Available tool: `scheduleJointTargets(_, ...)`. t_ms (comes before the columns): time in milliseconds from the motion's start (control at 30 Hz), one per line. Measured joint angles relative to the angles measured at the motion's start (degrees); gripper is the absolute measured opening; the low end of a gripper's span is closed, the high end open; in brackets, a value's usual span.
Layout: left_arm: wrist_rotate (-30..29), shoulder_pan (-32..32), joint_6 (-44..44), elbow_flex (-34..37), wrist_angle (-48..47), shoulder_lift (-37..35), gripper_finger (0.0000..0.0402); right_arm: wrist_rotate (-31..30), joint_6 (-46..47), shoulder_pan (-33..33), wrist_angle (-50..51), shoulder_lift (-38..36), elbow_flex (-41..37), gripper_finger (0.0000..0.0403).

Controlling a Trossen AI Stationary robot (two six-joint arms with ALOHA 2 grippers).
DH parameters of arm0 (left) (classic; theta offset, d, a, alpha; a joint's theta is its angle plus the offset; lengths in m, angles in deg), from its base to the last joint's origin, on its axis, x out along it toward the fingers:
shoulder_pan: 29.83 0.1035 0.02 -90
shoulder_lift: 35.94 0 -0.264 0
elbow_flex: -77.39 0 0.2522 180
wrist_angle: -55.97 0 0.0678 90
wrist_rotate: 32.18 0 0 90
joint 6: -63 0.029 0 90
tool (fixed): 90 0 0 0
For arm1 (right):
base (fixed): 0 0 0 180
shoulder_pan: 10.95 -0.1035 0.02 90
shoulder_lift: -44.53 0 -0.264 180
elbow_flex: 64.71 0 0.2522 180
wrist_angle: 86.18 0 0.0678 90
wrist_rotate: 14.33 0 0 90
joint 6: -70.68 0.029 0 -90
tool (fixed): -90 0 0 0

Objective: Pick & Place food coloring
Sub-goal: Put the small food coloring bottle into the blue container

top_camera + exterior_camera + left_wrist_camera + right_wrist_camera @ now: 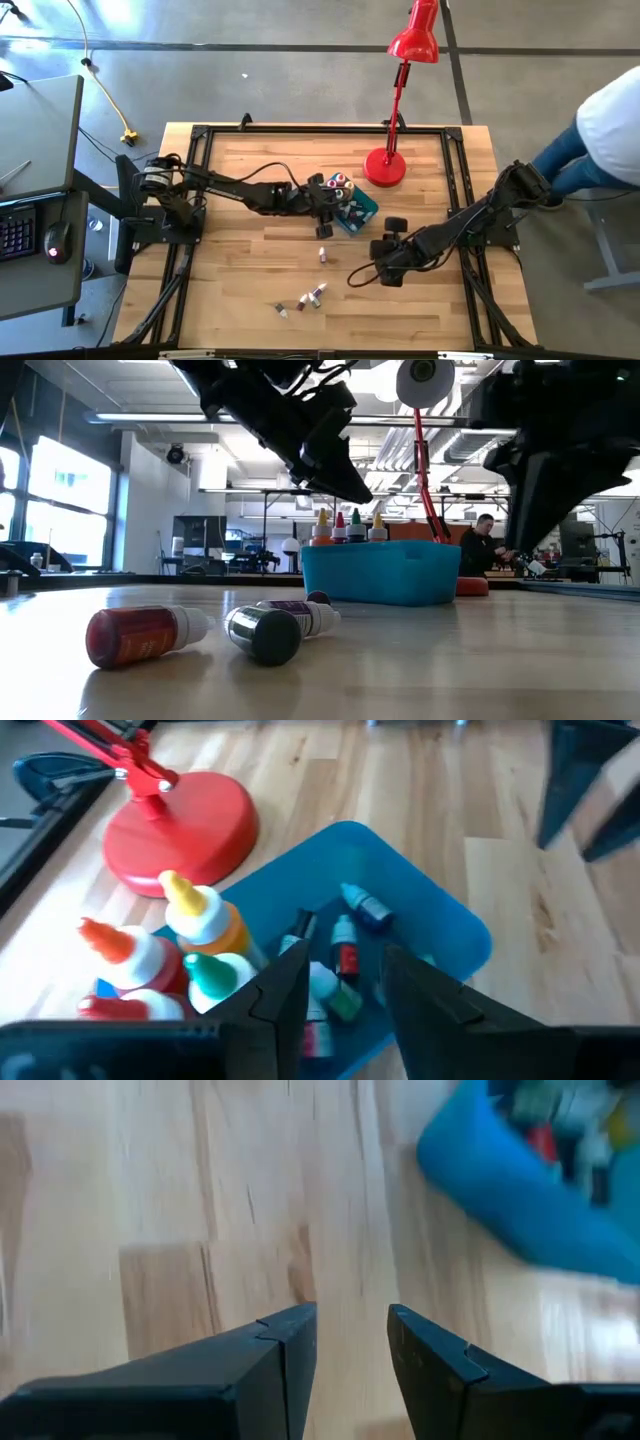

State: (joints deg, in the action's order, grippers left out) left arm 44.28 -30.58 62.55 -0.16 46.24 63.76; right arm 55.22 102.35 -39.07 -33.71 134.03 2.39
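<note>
1. The food coloring bottles (305,298) are split: a few lie on their sides on the wooden surface (230,280) near its front edge, one more (323,255) lies closer to the middle, and others stand or lie inside the teal tub (440,925).
2. Your left pincer (345,990) hangs just above the tub, fingers parted with nothing between them. I judge it sits there because a bottle goes in at this spot.
3. Your right pincer (350,1345) hovers over bare surface beside the tub, slightly parted and empty, well apart from the loose bottles.
4. The red lamp (385,165) stands just behind the tub; keep the left arm clear of its base.
</note>
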Motion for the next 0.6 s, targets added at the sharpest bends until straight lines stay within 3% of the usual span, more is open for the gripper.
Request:
scheduleJointTargets(233,-4.53,-0.02,-0.42,0.01,-1.68,-2.95,0.013,-5.76,-9.81,1.55,-17.05,0.03,0.0,0.0119)
scheduleJointTargets(433,-4.88,-0.48,-1.77,-0.04,-10.78,-11.89,0.0131,3.74,-27.3,3.99,-39.7,4.45,0.07,0.0119)
scheduleJointTargets(600,-5.51,-0.82,-1.76,-0.06,-19.46,-19.87,0.0131,4.67,-38.65,6.63,-48.48,10.43,0.0,0.0119)
